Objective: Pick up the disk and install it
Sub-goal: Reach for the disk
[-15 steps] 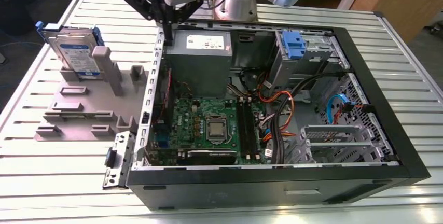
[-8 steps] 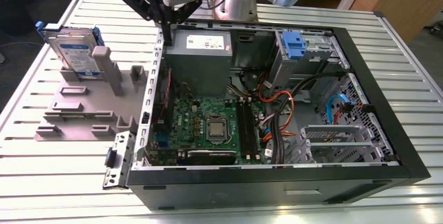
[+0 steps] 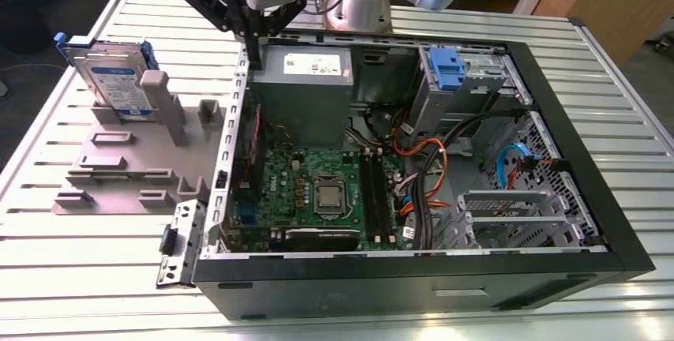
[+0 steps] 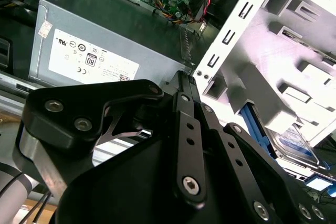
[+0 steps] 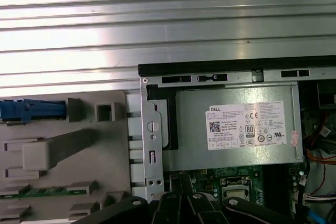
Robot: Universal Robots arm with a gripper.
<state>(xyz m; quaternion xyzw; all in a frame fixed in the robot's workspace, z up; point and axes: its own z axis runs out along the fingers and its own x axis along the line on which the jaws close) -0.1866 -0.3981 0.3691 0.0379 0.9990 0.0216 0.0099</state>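
Note:
The disk [image 3: 110,76] stands on edge in the grey holder [image 3: 137,159] at the exterior view's left, its white-and-blue label facing out and blue rails on its sides. In the second wrist view the disk [image 4: 291,142] lies behind the holder's posts; the first wrist view catches its blue rail [image 5: 31,109]. My gripper [image 3: 252,37] hangs shut and empty over the open computer case's back left corner, to the right of the disk and apart from it. Its fingers [image 4: 185,108] lie close together, pointing at the case wall beside the power supply. The gripper [image 5: 181,198] reaches the case's metal edge.
The open computer case [image 3: 589,167] lies on a slatted metal table [image 3: 84,238]. Inside are a grey power supply [image 3: 305,80], the green motherboard [image 3: 316,191], cables, a bay with a blue latch [image 3: 447,69] and a metal drive cage [image 3: 506,215].

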